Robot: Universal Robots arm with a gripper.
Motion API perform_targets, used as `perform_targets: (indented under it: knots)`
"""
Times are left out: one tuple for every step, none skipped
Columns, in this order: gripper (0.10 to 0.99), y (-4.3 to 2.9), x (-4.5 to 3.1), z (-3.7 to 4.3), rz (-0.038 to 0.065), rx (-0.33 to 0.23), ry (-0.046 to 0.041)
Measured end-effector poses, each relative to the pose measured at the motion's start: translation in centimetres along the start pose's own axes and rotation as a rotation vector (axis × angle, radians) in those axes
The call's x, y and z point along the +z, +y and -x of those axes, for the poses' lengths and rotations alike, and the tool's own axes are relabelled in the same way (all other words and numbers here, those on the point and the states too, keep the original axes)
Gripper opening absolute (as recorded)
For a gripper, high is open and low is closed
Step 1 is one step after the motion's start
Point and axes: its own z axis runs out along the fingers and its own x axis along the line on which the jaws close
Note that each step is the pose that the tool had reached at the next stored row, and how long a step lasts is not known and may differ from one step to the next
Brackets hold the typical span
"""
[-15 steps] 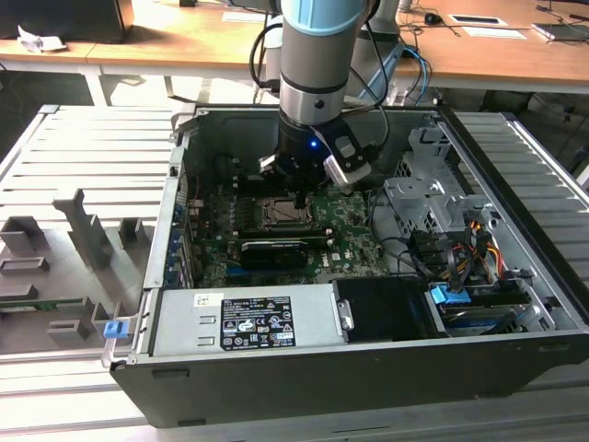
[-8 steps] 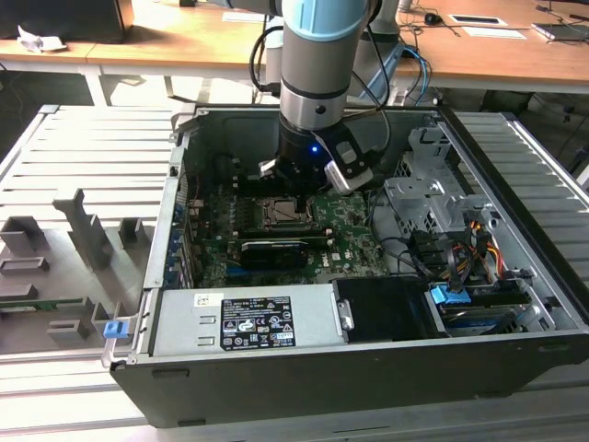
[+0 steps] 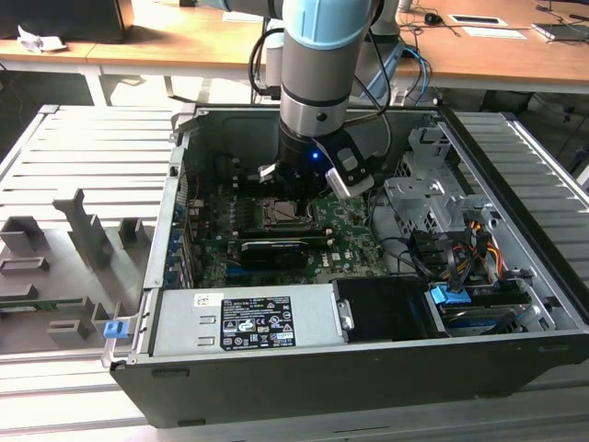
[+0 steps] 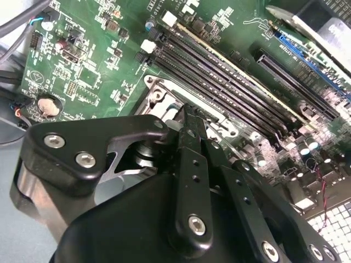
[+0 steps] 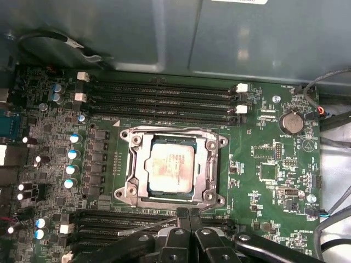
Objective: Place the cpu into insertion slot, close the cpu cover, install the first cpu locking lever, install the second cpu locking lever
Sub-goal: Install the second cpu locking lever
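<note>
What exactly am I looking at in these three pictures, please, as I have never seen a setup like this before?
This is an open computer case lying on its side, with a grey and blue robot arm reaching down into it. The exterior view is taken by a camera standing off the arm. The two wrist views come from cameras riding on the arm, looking down past its black gripper at the green motherboard. In the first wrist view, the cpu, a small silvery square chip, sits in the insertion slot, and the cpu cover, a metal frame, lies flat around it. The gripper is at the socket's edge with its fingers together; I see nothing held between them. Long black memory slots run beside the socket.
</note>
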Motion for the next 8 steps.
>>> perform_targets:
  knots:
    - [0.106,-0.03,0.00,0.00,0.000,0.000,-0.0001]
    - [0.106,-0.05,0.00,-0.01,0.000,0.000,-0.0001]
    - [0.106,-0.07,-0.01,-0.01,0.000,0.000,0.0000]
    - [0.106,-0.07,-0.01,-0.03,0.000,-0.001,0.0000]
    - [0.106,-0.07,-0.01,-0.04,0.000,0.000,0.0000]
    - [0.106,-0.08,-0.01,-0.05,0.000,0.000,0.0000]
    - [0.106,-0.09,-0.01,-0.08,0.000,0.000,0.0000]
    - [0.106,-0.10,-0.01,-0.12,0.000,0.000,0.0000]
